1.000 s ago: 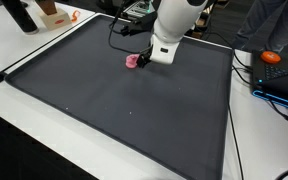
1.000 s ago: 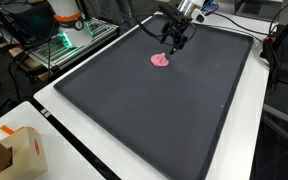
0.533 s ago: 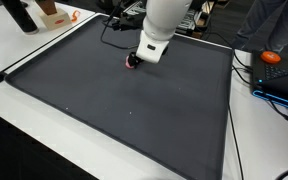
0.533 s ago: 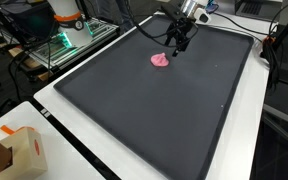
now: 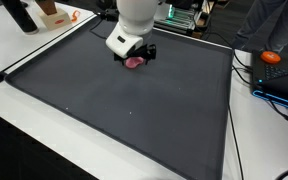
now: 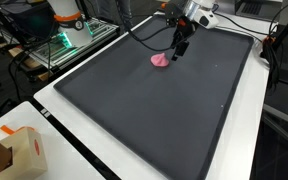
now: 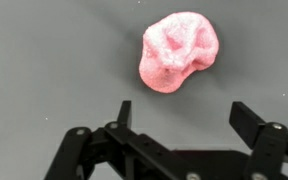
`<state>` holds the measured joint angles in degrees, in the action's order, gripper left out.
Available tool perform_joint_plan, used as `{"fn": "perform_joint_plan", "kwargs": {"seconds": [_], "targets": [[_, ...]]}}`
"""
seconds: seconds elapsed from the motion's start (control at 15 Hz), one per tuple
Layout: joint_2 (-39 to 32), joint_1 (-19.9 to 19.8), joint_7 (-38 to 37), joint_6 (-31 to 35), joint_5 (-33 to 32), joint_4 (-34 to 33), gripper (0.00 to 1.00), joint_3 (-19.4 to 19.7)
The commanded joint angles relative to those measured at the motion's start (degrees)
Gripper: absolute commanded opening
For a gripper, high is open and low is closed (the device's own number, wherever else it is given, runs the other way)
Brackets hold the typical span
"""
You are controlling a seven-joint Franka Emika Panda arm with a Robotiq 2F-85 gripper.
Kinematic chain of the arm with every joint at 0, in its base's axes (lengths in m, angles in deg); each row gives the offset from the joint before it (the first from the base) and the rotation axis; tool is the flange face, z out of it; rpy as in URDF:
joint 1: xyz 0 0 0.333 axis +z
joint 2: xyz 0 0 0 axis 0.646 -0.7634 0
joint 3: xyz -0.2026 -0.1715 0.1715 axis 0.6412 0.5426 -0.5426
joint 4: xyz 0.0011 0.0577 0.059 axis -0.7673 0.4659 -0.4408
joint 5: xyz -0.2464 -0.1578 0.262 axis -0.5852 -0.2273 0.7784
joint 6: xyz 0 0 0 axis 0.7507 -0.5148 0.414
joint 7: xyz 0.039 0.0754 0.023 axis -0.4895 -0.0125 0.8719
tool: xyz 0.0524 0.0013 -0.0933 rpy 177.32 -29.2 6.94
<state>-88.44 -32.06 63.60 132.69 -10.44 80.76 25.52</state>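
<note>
The gripper (image 7: 184,110) has swung round above the pink crumpled lump (image 7: 179,52), jaws spread wide and empty; the lump sits unmoved on the black mat (image 6: 154,110).

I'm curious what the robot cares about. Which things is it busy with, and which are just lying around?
Busy with: the open gripper, close by the crumpled pink lump lying on the black mat.
Lying about: orange object off the mat's edge; cardboard box.
</note>
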Motion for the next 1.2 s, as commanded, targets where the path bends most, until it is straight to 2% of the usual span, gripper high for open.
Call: {"fn": "perform_joint_plan", "kwargs": {"seconds": [0.0, 0.33, 1.13], "targets": [[-1.7, -1.2, -5.9, -1.3, 4.1, -2.4, 1.00, 1.6], [-2.9, -3.1, -13.9, -2.1, 8.7, -3.6, 1.00, 4.2], [-1.2, -8.4, -30.2, -3.6, 23.6, -0.3, 1.00, 8.2]]}}
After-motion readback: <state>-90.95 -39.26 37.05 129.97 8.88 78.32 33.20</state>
